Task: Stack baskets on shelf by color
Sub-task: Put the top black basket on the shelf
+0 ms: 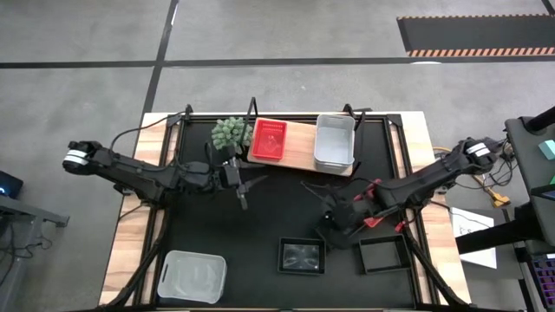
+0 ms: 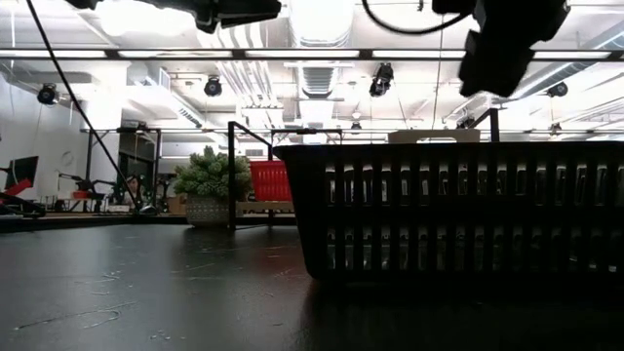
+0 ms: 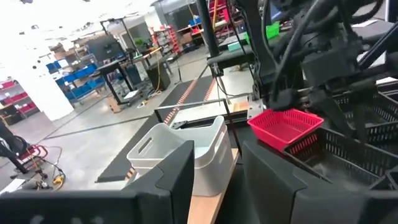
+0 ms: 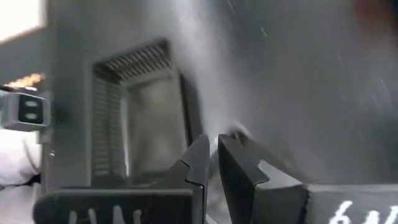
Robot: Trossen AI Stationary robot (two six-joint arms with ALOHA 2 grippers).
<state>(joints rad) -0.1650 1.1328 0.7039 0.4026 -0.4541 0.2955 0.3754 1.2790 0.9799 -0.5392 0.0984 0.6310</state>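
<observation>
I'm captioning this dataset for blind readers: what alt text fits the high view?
Seen from above, a wooden shelf holds a red basket and a white basket. Black baskets and another white basket sit on the mat. The left tool and right tool hover between them.

Light-brown wooden shelf board (image 1: 299, 149), at the far edge of the table: visible grain, matt finish. Red slotted plastic basket (image 1: 268, 139) on it: perforated walls, slight sheen. Translucent white-grey plastic basket (image 1: 334, 143) beside it: smooth, semi-glossy walls with cut-out handles, seen clearly in the left wrist view (image 3: 180, 152). Black slotted plastic basket (image 2: 458, 210) near the front edge: ribbed walls, dull sheen. Large black tabletop mat (image 1: 269, 217): matt, faintly scuffed and streaked, as noted in the low view (image 2: 146, 292). Bare pale wood with grain is exposed along the table's side edges (image 1: 126, 251).
</observation>
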